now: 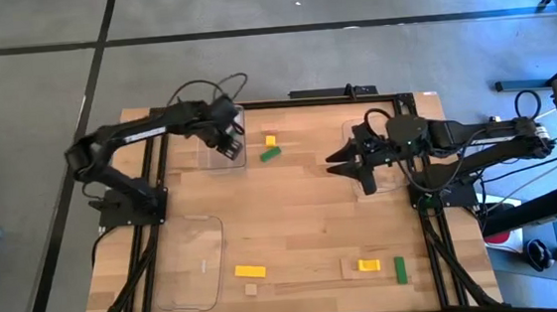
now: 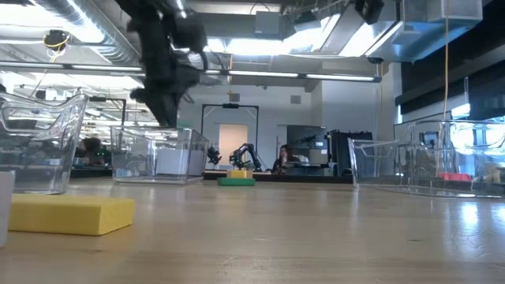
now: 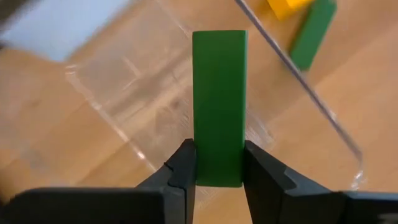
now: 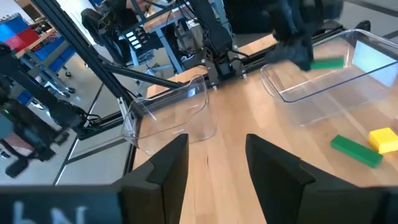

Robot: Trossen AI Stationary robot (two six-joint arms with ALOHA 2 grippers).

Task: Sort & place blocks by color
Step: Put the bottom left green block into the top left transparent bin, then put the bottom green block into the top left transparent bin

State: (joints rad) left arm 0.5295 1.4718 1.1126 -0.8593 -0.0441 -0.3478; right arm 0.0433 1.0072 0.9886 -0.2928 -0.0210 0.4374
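Left gripper (image 3: 217,171): over the clear tray (image 1: 221,153) at the table's far left, fingers closed on a green block (image 3: 219,106) that juts straight out from between them.
Right gripper (image 1: 351,166): hovers over the far right of the table with nothing between its fingers, which stand apart.
Loose blocks, far side: a yellow block (image 1: 270,140) and a green block (image 1: 271,154) lie just beside the tray, touching or nearly so.
Loose blocks, near edge: yellow brick (image 1: 250,271), tan cube (image 1: 251,290), second yellow block (image 1: 369,264), upright-lying green block (image 1: 400,269).
Other trays: one clear tray at near left (image 1: 192,262), another under the right gripper (image 1: 391,172).
Surface: pale wooden tabletop (image 1: 304,224) in a black frame.
Room: workshop with ceiling lights; a seated person (image 2: 281,158) far behind.
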